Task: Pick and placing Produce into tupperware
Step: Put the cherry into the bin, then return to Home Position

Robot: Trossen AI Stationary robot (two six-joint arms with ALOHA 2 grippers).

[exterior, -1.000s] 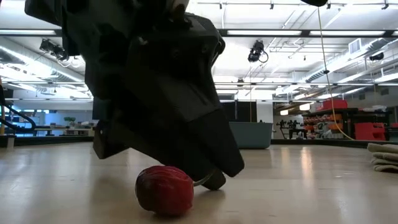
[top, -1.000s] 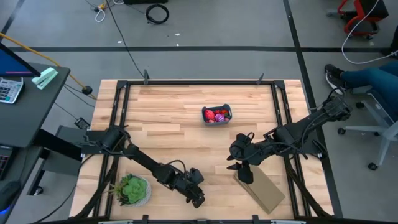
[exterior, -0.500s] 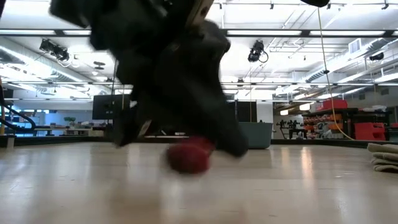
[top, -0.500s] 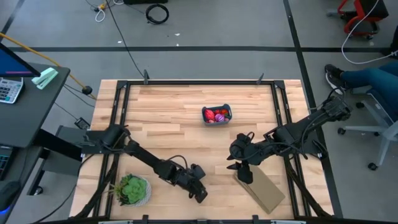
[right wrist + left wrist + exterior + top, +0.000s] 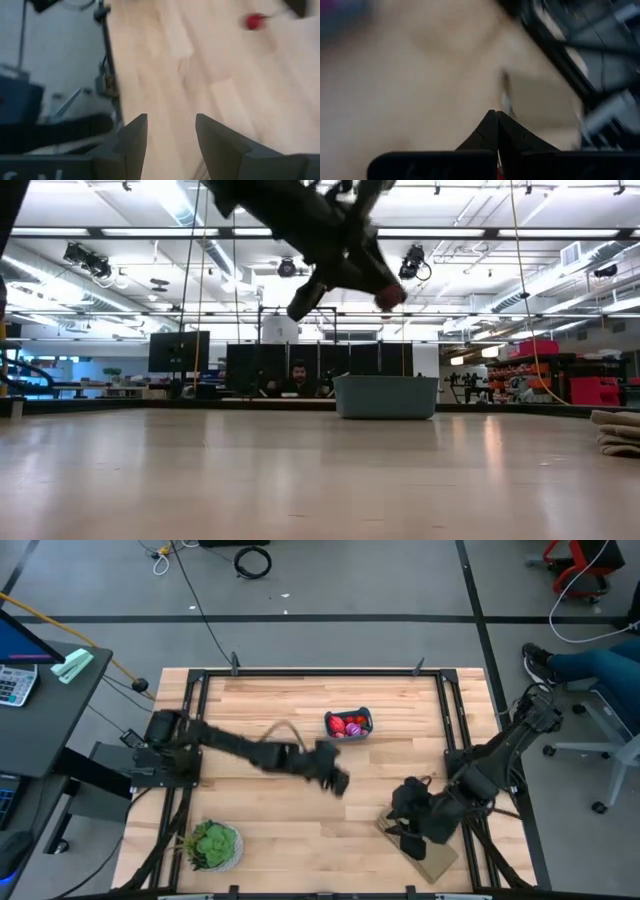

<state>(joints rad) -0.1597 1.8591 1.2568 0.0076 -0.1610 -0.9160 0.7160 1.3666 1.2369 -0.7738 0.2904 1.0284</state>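
- A small red piece of produce [image 5: 390, 297] is pinched between the closed fingers of the left gripper [image 5: 338, 781], held high above the wooden table [image 5: 270, 710]
- The teal tupperware [image 5: 348, 725] sits toward the table's far edge, red and pink pieces inside, just beyond that gripper
- The right gripper [image 5: 170, 135], fingers spread, hangs over the tan block [image 5: 428, 852] near the front right corner
- A potted plant [image 5: 211, 843] occupies the front left

Bright, even overhead ceiling strip light, soft shadows on the table [image 5: 300, 810]; left arm [image 5: 250, 750] motion-smeared from above, both wrist views heavily blurred, low view's arm streaked.
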